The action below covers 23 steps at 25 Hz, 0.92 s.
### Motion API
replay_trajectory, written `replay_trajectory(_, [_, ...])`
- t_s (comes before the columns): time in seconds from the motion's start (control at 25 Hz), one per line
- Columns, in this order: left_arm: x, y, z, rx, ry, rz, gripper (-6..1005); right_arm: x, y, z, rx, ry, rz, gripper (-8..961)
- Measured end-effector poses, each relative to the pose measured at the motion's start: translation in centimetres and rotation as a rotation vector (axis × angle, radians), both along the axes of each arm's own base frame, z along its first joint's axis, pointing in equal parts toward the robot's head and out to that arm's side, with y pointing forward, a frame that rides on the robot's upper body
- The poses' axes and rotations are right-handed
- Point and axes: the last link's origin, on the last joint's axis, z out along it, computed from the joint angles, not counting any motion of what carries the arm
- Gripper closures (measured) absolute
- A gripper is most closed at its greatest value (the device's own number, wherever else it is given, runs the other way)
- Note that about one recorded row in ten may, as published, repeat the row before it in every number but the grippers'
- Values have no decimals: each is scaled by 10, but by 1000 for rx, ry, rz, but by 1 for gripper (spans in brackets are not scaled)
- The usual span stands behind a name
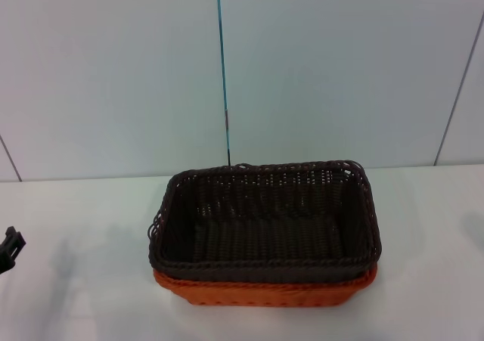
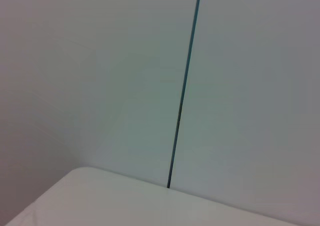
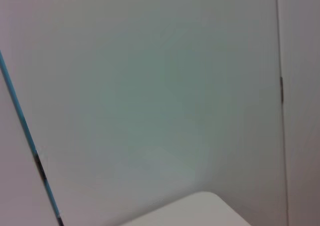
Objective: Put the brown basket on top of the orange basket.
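The brown basket [image 1: 265, 220] sits nested on the orange basket [image 1: 265, 292] on the white table [image 1: 76, 296]; the left gripper [image 1: 9, 249] rests at the table's left edge, finger state indeterminable.

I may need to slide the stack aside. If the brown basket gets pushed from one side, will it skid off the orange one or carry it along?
The brown basket sits nested in the orange basket, so a push probably moves both together. Its open weave suggests it is light, so the pair may slide easily on the smooth white table. The woven walls might flex slightly.
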Motion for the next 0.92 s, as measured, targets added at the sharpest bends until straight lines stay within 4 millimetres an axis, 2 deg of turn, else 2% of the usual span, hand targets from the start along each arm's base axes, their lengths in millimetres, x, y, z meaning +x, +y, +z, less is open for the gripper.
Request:
replay_trajectory(0.24, [-1,3,-1,6,12,6,123,1,9,6,-25,-5,-12,8])
replay_trajectory(0.56, [-5,0,4,34,-4,16,123,11,-2,14,-2,-8,-46,8])
replay_trajectory(0.92, [-3,0,5,30,-1,7,123,1,1,5,-54,-2,-26,8])
